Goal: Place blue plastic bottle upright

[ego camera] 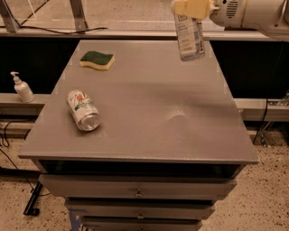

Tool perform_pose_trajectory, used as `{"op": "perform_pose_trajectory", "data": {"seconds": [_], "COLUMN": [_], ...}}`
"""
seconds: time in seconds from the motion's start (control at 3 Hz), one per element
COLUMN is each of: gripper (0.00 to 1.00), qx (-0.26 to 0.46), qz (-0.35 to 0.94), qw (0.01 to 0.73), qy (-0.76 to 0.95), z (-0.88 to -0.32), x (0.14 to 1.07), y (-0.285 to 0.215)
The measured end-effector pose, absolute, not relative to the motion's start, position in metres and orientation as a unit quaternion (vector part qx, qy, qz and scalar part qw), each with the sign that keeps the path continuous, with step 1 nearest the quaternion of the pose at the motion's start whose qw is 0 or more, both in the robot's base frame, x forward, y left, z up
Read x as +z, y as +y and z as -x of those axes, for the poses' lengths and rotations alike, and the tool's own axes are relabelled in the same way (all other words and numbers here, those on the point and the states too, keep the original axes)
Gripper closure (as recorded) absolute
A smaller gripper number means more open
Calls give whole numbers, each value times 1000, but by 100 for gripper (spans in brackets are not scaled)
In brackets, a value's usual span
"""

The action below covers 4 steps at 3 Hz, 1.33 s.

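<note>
Gripper (192,9) at the top of view, over the far right part of the table (180,131), clamped on the upper end of the bottle (189,40). We see the bottle hanging near vertical, base down, clear of the surface; we judge this suits standing it up. Can (83,110), on its side, and sponge (97,60) lie well apart to the left, unlikely to hinder set-down.

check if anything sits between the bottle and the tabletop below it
Nothing visible does. The gripper holds the blue plastic bottle above the far right of the table, which is bare beneath it. The soda can and the sponge lie well off to the left.
</note>
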State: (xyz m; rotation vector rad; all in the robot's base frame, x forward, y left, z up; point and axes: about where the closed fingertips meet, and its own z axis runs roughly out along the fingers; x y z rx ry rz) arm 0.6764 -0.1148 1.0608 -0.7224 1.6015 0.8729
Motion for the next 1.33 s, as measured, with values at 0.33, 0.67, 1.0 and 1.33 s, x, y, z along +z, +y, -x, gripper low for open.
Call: {"op": "perform_pose_trajectory", "data": {"seconds": [0.33,0.67,1.0,1.33], "gripper": [100,100,100,100], "qx": [383,387,388,382], "qz": [298,288,289,318], "qw": [559,593,635,661], "qy": [672,645,602,563], "z": [-672,-660,-649,-637], "x": [1046,1030,1017,1010], "y": [-133,-149,-152,-141]}}
